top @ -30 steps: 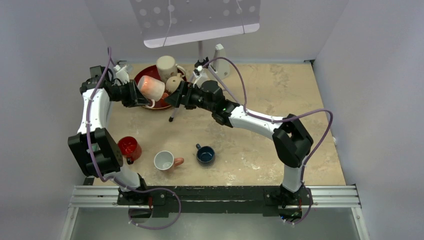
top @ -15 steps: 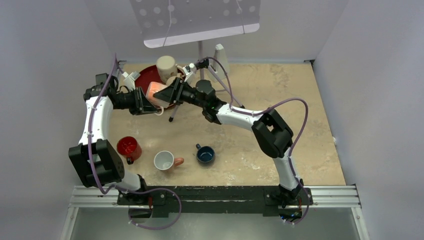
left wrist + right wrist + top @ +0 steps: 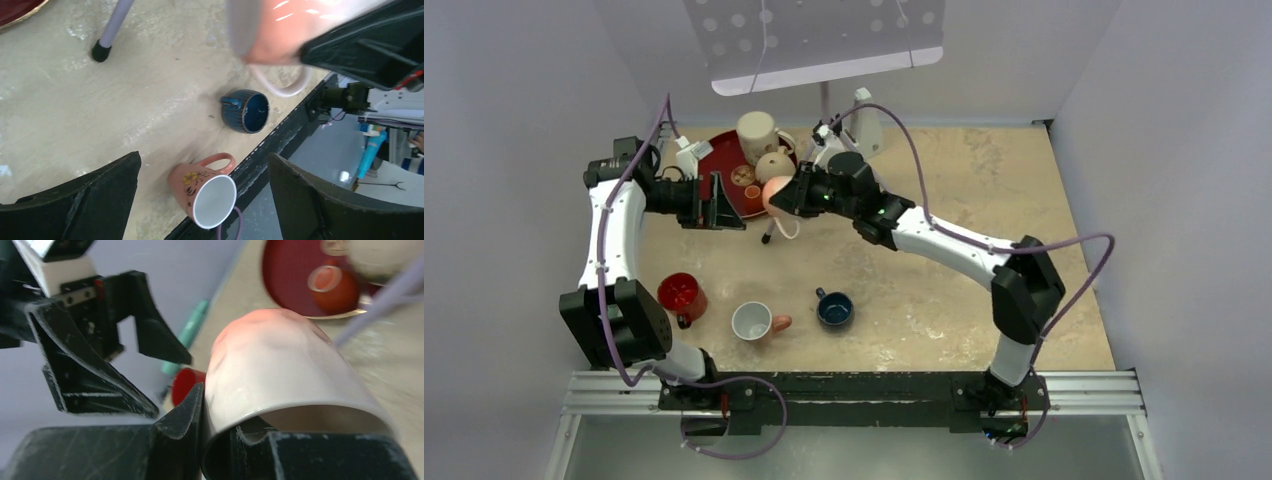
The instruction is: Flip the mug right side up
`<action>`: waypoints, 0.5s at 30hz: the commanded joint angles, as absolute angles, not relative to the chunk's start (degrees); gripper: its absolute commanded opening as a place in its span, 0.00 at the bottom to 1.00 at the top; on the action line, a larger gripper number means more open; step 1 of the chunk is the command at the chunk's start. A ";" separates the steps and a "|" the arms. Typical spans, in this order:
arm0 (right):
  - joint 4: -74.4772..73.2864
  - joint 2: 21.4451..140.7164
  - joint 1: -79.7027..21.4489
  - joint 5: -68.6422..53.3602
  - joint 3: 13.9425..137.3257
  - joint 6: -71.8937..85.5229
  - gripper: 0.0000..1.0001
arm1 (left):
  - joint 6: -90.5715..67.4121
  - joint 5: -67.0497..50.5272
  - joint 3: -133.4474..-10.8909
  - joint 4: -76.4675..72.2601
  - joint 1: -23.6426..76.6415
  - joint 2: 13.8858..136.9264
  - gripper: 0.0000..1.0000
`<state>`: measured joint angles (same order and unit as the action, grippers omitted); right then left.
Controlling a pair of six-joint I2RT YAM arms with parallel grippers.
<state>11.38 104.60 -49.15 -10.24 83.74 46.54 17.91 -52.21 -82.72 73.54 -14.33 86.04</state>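
Note:
The mug (image 3: pixel 775 191) is pink fading to white and hangs in the air beside the red plate (image 3: pixel 724 160), lying sideways with its handle pointing down. My right gripper (image 3: pixel 797 192) is shut on its rim. In the right wrist view one finger (image 3: pixel 187 407) presses the outside of the mug (image 3: pixel 280 365) wall and the other sits inside the mouth. My left gripper (image 3: pixel 724 205) stands open a short way to the left of the mug, apart from it. In the left wrist view the mug (image 3: pixel 272 30) is blurred at the top, and the left gripper (image 3: pixel 202 165) holds nothing.
On the red plate sit a cream mug (image 3: pixel 756 135), a beige cup (image 3: pixel 774 165) and a small bowl (image 3: pixel 744 175). A red mug (image 3: pixel 681 295), a flowered pink mug (image 3: pixel 754 321) and a blue cup (image 3: pixel 834 309) stand near the front. A stand's leg (image 3: pixel 769 235) reaches the table under the held mug.
My left gripper has opened, let go of the mug and moved toward the front. My right gripper has shut on the mug's rim and carried it slightly right, off the plate.

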 commanded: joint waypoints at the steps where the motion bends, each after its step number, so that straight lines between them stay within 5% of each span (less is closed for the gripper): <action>1: -11.40 93.84 -49.45 4.26 84.43 34.55 0.00 | 21.13 -44.98 -85.78 72.28 -14.18 86.52 1.00; 9: -46.23 86.54 -49.58 20.78 81.87 33.46 0.00 | 16.54 -16.72 -86.13 57.12 -5.24 91.98 1.00; 15: -46.79 80.78 -49.57 10.74 66.05 39.69 0.00 | 18.95 -7.49 -90.27 49.88 -1.34 101.09 0.97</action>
<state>-41.80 84.58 -49.15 14.37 74.37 35.99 17.63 -18.31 -84.79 57.17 -3.18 95.68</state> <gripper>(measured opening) 0.175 0.990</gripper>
